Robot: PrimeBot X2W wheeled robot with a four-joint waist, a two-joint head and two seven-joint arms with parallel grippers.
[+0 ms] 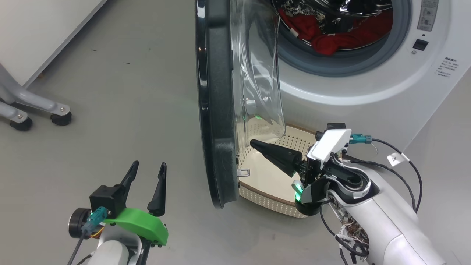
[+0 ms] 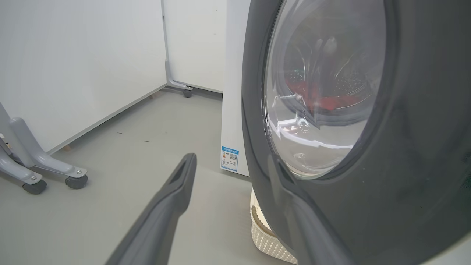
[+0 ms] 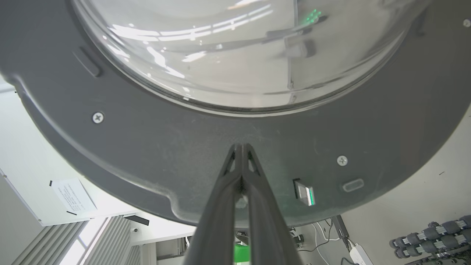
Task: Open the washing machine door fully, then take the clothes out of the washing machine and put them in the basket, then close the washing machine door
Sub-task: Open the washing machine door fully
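Observation:
The washing machine (image 1: 368, 92) stands at the upper right. Its door (image 1: 217, 110) is swung out and seen edge-on, the glass bowl facing the drum. Red and patterned clothes (image 1: 331, 36) lie in the drum. The cream basket (image 1: 272, 204) sits on the floor below the opening, behind the door. My right gripper (image 1: 253, 142) is shut and empty above the basket. It points at the door's grey inner face (image 3: 147, 147), tips (image 3: 241, 147) close to it. My left gripper (image 1: 149, 163) is open, left of the door. The left wrist view shows the door's outer face (image 2: 404, 147) beside its fingers (image 2: 184, 176).
Grey wheeled frame legs (image 1: 40, 106) stand at the far left by a white wall panel (image 1: 36, 29). Bare grey floor (image 1: 128, 92) lies between them and the door. The machine's side carries a blue sticker (image 2: 230, 158). A roller wheel stands on the floor beyond the door.

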